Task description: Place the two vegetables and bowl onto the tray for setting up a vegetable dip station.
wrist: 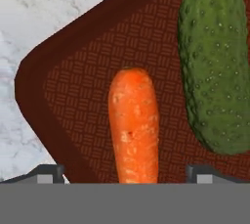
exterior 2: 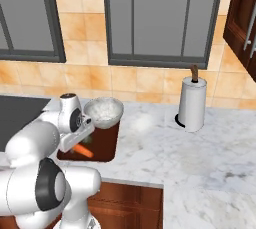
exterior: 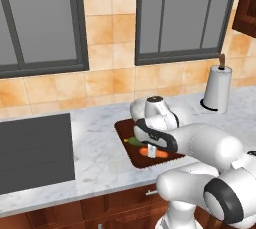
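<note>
Directly beneath the tool [wrist: 125, 173], the carrot [wrist: 134, 125] lies flat on the tray [wrist: 73, 78], between the spread, non-contacting fingertips [wrist: 46, 173]. Cucumber [wrist: 216, 61] lies just beside the carrot. Arm is folded low over the marble surface [exterior: 95, 148], hand pointing down. Bowl [exterior 2: 103, 111] sits beyond the tool, at the tray's far end.

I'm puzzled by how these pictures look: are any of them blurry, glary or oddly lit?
Hand view: sharp close-up; the orange carrot and bumpy dark green cucumber show texture on the reddish-brown patterned tray, flat lighting, no glare. Left base view: softer, the white marble counter showing pale sheen patches. Right base view: a pale sheen on the counter beside the speckled white-grey bowl.
</note>
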Controlling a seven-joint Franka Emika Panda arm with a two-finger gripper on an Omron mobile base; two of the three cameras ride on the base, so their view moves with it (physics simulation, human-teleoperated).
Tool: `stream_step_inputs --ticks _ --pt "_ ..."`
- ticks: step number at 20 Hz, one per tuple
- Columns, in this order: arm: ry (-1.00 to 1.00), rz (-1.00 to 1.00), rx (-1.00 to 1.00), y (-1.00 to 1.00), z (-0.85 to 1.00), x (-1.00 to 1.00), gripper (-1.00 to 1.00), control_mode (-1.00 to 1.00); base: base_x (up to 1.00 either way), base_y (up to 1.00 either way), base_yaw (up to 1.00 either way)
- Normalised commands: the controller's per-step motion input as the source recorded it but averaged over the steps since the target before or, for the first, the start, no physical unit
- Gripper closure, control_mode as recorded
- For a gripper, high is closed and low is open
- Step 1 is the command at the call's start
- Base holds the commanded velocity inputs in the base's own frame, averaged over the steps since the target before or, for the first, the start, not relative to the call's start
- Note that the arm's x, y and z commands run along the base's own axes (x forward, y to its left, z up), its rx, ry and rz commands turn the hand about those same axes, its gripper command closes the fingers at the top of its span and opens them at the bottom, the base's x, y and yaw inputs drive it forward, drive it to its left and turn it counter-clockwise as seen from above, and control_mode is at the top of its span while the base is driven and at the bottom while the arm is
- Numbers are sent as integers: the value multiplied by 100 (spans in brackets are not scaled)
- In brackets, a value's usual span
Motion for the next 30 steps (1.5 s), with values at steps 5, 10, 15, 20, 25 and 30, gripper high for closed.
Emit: stream_step_inputs --ticks 5,10,15,20,25,30 --pt "1 0 0 -10 40 -11 -100 -100 0 0 0" --pt "1 -3 3 -37 35 -28 -100 -100 0 0 0" --pt "0 -12 8 -54 26 -34 -100 -100 0 0 0" --pt "0 -21 9 -49 19 -44 -100 -100 0 0 0" --pt "0 -28 8 -21 30 -45 -100 -100 0 0 0" --pt "0 -31 4 -2 39 -45 -100 -100 0 0 0"
